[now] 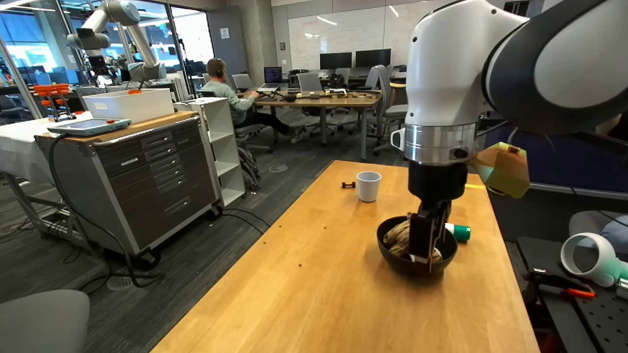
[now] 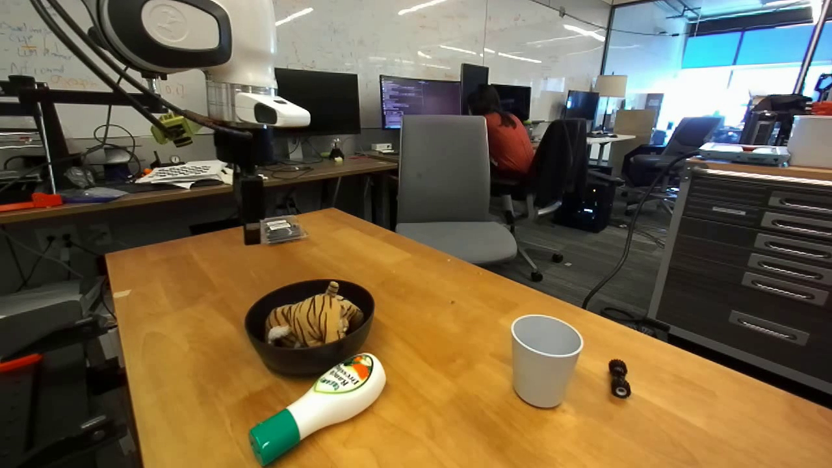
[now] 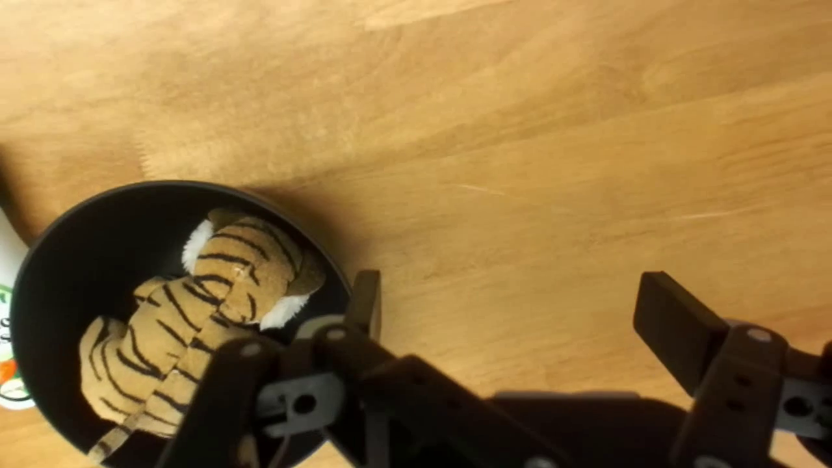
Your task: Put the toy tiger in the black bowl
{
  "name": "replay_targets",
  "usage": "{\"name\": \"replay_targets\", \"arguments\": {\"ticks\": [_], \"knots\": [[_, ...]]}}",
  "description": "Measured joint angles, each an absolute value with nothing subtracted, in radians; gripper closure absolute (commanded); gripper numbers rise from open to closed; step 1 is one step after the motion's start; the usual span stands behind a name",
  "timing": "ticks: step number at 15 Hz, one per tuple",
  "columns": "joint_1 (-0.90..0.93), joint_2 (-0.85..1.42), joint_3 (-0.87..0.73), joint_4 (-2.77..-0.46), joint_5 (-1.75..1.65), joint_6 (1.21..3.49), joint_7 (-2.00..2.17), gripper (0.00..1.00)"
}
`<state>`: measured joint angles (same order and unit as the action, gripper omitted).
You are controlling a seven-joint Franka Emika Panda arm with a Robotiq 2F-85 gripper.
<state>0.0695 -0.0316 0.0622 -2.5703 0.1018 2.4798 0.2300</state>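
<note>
We see the tiger (image 2: 312, 325) in the bowl (image 2: 292, 363) on a wooden table (image 2: 442, 305), a chair (image 2: 445, 162) and cart (image 2: 721, 247) on the grey floor (image 2: 591, 257) beyond, the gripper (image 3: 510, 305) with jaws wide.

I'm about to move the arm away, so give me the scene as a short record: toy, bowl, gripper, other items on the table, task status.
toy tiger: lying inside the black bowl
black bowl: upright on the table
gripper: open, holding nothing, apart from the toy
dressing bottle: on its side beside the bowl
pale cup: upright
small dark dumbbell-shaped piece: beside the cup
task status: looks met, toy in bowl
</note>
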Motion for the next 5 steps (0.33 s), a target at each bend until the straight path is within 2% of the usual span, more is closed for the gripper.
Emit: {"name": "replay_targets", "arguments": {"ticks": [5], "knots": [[0.07, -0.039, 0.063, -2.57, 0.104, 2.459, 0.217, 0.0]]}}
